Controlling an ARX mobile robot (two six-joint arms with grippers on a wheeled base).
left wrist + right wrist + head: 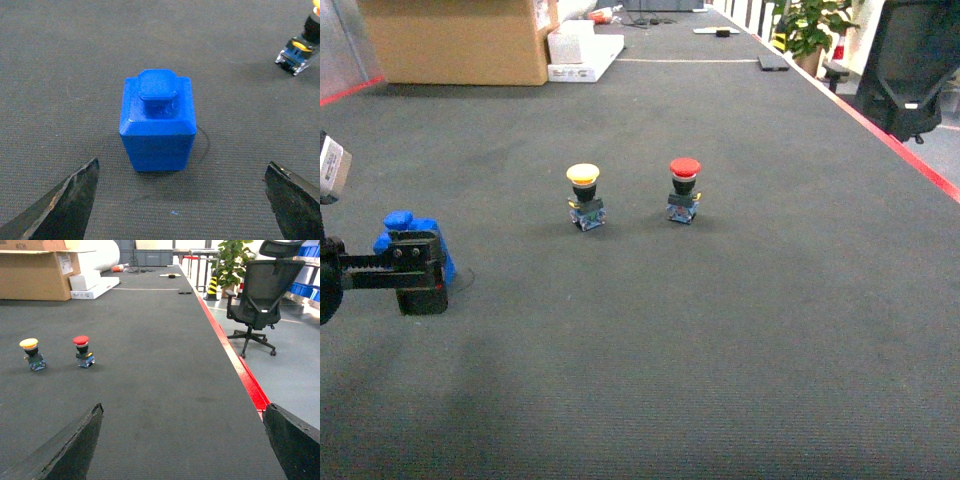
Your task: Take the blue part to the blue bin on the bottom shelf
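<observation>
The blue part is a small blue block with a raised cap, standing upright on the dark mat. In the left wrist view it sits centred just ahead of my left gripper, which is open, its fingertips wide apart and touching nothing. From the head view the left gripper covers most of the blue part at the far left. My right gripper is open over bare mat and holds nothing. Far-off blue crates may include the blue bin; I cannot tell. The bottom shelf is out of view.
A yellow-capped button and a red-capped button stand mid-mat, right of the blue part. A cardboard box and white boxes sit at the back. A red strip edges the mat on the right, with an office chair beyond.
</observation>
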